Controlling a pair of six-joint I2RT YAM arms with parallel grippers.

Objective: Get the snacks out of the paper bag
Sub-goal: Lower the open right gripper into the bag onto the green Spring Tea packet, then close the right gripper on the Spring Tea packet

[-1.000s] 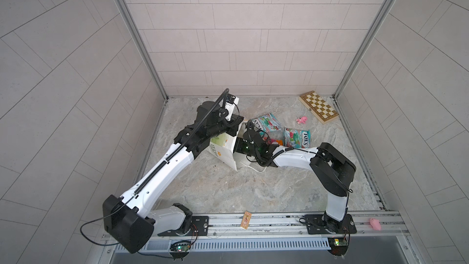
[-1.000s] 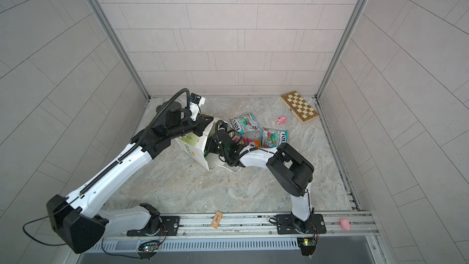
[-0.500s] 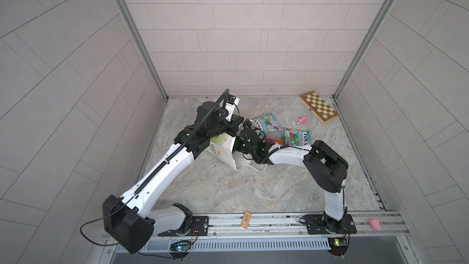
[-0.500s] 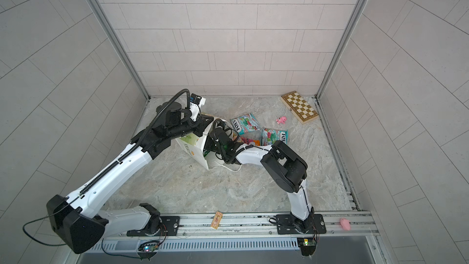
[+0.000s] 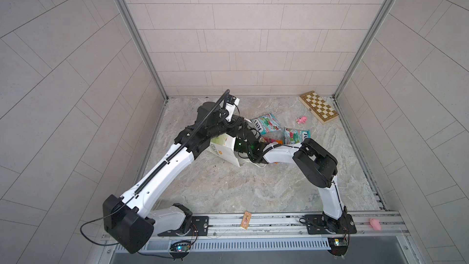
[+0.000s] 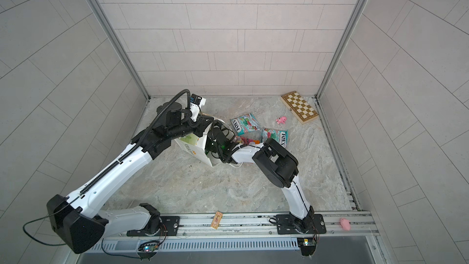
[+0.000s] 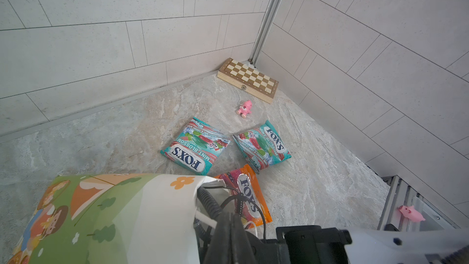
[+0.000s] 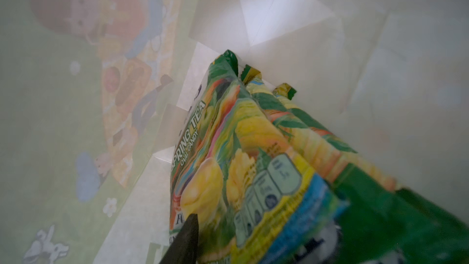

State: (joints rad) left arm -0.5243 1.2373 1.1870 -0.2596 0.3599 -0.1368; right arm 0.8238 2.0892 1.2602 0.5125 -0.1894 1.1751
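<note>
Left fingers (image 7: 229, 229) are pinched together on the white paper bag (image 5: 224, 148) rim. Right fingers (image 8: 189, 234), inside, straddle a yellow-green glossy candy packet (image 8: 228, 161); clamped or not I cannot tell. Next, I judge: release it in the bag, draw the right gripper out.

Paper bag (image 7: 157, 212): matt white paper, colour-printed, creased at the rim. Teal packet (image 7: 195, 153), second teal packet (image 7: 261, 148), orange packet (image 7: 250, 196) and yellow-green packet (image 8: 228, 161): glossy, crinkled plastic film. Checkered board (image 7: 250, 78): smooth wood, small metal clasp; floor (image 5: 241, 186): matt, veined stone look; wall tiles (image 5: 241, 46): matt, speckled; rail (image 5: 279, 220): bare ribbed metal.
</note>
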